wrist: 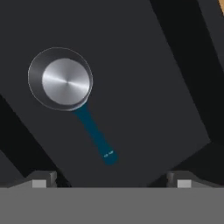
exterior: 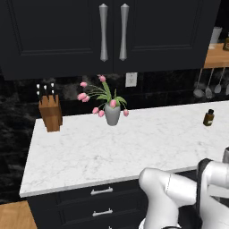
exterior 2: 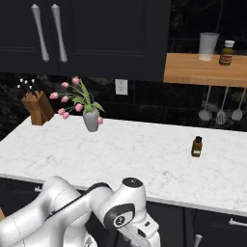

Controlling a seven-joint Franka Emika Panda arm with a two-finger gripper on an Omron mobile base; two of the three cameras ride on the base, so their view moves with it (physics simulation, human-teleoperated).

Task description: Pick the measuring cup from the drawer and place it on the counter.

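Lying flat on the dark floor of the open drawer [wrist: 131,87], the measuring cup [wrist: 65,83] has its round steel bowl at the upper left of the hand view and its blue handle [wrist: 94,135] running down and to the right, so its long axis is a diagonal across that view. The gripper [wrist: 111,179] hangs above it with its two fingertips [wrist: 39,181] spread wide apart and nothing between them; the handle's end points toward the gap. Bare drawer floor lies all round the cup, most of it to the right, and the cup touches no wall. Up on the counter [exterior: 147,147], from left to right, a wooden knife block [exterior: 50,114] stands near the left end, a grey vase of pink tulips [exterior: 112,112] stands just right of it toward the far edge, and a small brown bottle [exterior: 208,117] stands well apart to the right. The near half of the marble is bare from the left corner across to the arm.
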